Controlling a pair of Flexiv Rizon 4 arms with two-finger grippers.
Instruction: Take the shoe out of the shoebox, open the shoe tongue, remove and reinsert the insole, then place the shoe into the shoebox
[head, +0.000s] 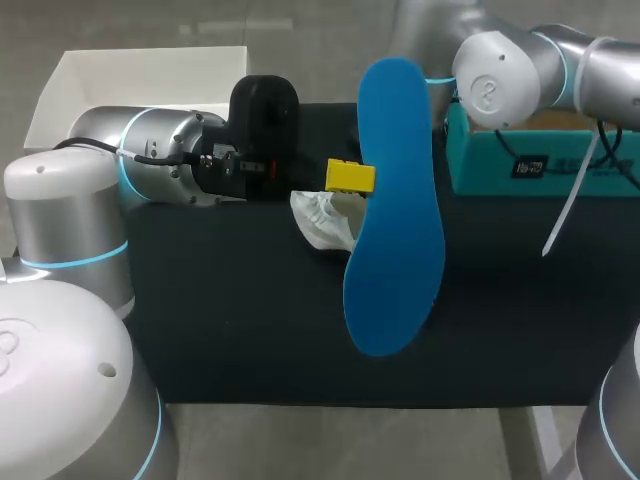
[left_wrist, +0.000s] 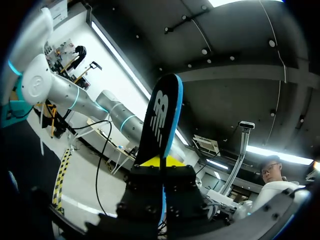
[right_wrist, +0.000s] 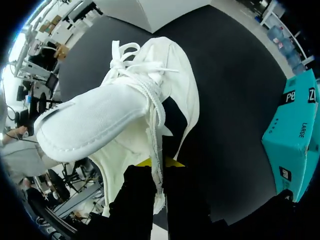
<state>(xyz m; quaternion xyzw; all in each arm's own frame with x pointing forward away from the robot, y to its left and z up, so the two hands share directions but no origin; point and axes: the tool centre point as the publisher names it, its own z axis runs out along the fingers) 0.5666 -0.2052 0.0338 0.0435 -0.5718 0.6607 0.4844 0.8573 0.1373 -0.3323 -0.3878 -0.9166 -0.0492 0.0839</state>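
Starting at the near side, we saw the blue insole (head: 395, 200) held up above the black table (head: 250, 330), clear of the shoe, with its broad blue face turned up toward the overhead view. Our left gripper (left_wrist: 160, 161) was closed on it, both fingers pinching one long edge near the middle. We judged the insole light, thin and floppy. With a pinch at mid-edge, both free ends would probably droop and swing, so we thought a hold nearer the heel end would steer it better into the shoe.

Just left of the insole and a little farther back was the white shoe (right_wrist: 125, 115). We could not tell whether it rested on the table or hung clear. Our right gripper (right_wrist: 160, 162) was closed on the soft side wall beside the laces, the fabric edge running between its fingers. The upper looked soft and likely to fold under that grip, so we judged the firmer heel rim the safer hold.

At the far right stood the teal shoebox (head: 540, 165), apart from the shoe. At the far left sat a white tray (head: 140, 75).
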